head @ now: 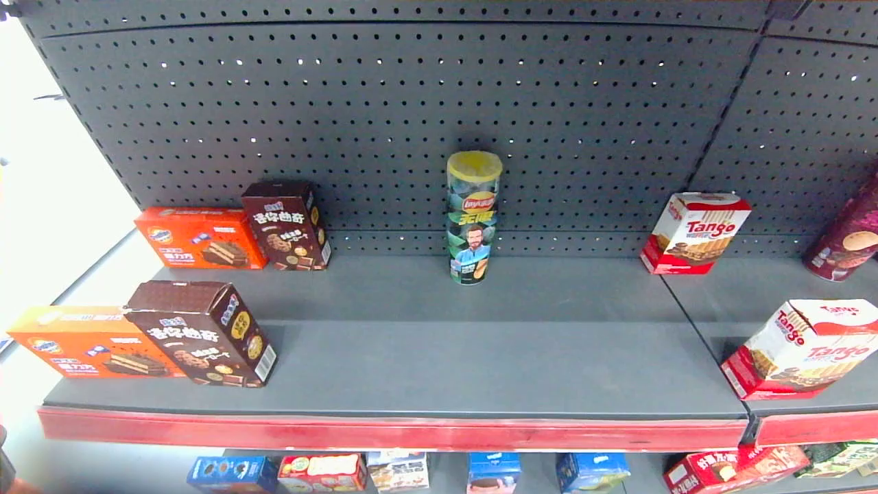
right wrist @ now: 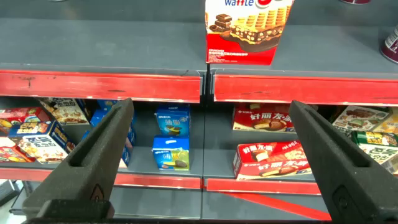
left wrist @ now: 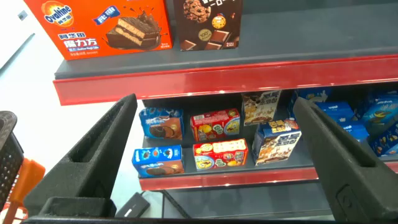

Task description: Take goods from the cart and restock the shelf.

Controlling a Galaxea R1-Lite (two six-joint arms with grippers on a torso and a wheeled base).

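Dark red canister (head: 849,237) and front wafer box (head: 802,350) are cut by the head view's right edge

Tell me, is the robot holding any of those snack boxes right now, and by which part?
Nothing is held: the left gripper and the right gripper are both open and empty, facing the shelf.

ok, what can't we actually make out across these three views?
- Head view: maroon canister is cut off by the right edge. Lower-shelf boxes are half hidden under the red shelf lip and cropped by the bottom edge.
- Left wrist view: black mesh object is cut off at the frame edge, so its identity is unclear.
- Right wrist view: wafer box is cropped by the frame edge. The open fingers cover some of the goods below.
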